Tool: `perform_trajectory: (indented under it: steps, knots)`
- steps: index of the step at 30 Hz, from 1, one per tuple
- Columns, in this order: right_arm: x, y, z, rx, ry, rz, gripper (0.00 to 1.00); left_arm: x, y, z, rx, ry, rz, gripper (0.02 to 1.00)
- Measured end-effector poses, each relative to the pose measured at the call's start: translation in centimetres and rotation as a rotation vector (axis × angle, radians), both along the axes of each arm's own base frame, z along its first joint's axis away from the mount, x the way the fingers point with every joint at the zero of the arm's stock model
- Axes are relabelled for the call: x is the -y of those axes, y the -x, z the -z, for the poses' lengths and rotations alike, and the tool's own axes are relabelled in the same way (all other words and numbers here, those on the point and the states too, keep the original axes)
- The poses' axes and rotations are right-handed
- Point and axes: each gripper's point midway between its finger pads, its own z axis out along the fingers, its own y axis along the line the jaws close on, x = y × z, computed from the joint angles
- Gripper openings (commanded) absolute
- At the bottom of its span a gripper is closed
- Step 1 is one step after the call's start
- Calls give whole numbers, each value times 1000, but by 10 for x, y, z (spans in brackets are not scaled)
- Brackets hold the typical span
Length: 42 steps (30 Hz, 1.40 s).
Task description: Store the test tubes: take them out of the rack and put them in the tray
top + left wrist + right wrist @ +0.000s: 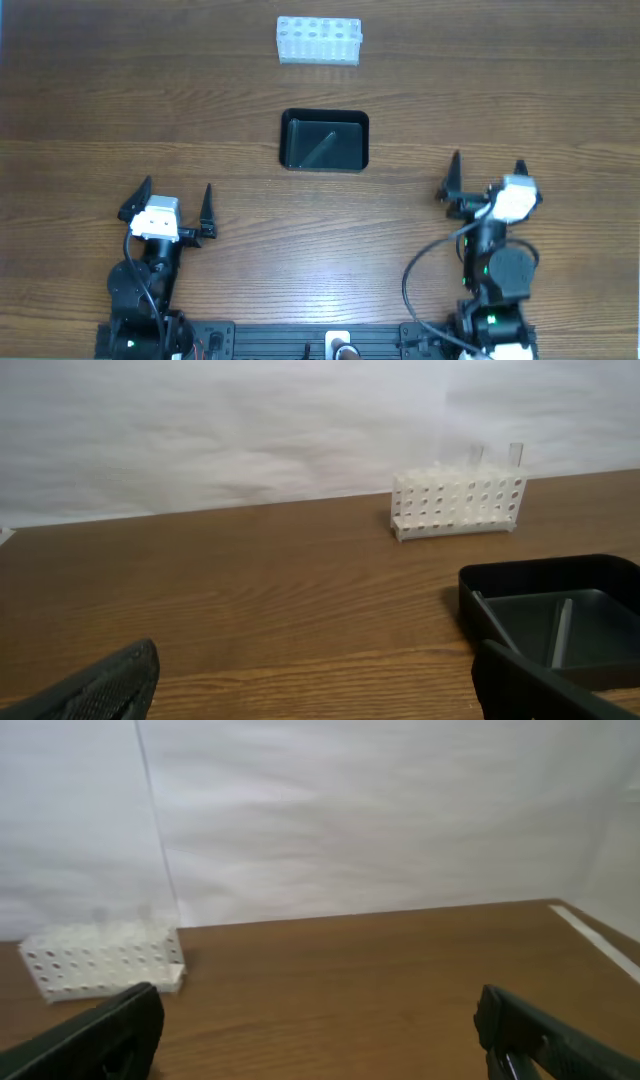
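Left gripper (pixel 178 186): we see jaws spread wide, gripping nothing, touching nothing, hanging near its own base. Right gripper (pixel 488 162): same deal, wide apart, empty, off to tray's right. Black tray (pixel 284 140) sits mid-table (pixel 100 100), ahead of both, with one clear tube (pixel 322 146) lying slantwise inside. White rack (pixel 318 41) stands further back, past tray. We spot two tubes (pixel 516 455) upright at one end.
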Motion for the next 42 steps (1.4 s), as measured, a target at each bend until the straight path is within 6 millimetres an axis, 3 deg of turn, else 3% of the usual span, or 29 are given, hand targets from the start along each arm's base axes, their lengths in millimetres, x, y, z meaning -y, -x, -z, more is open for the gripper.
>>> perform_trajectory:
  steps: [5,9,15,20,24,31,42]
  knots:
    - [-18,-49,-22,-88,5,-86,991,0,0,0,2,0,0,1000]
    - [-46,-94,-24,-182,9,-181,991,0,0,0,2,0,0,1000]
    - [-127,-159,-3,-385,24,-366,989,0,0,-1,3,0,0,1000]
    - [-190,-194,16,-513,31,-468,958,0,0,-1,3,0,0,998]
    - [-226,-216,30,-593,20,-506,956,0,0,-1,3,0,0,1000]
    - [-258,-253,50,-668,15,-476,965,0,0,-1,4,0,0,1000]
    - [-264,-292,76,-678,-17,-370,974,0,0,-1,4,0,0,1000]
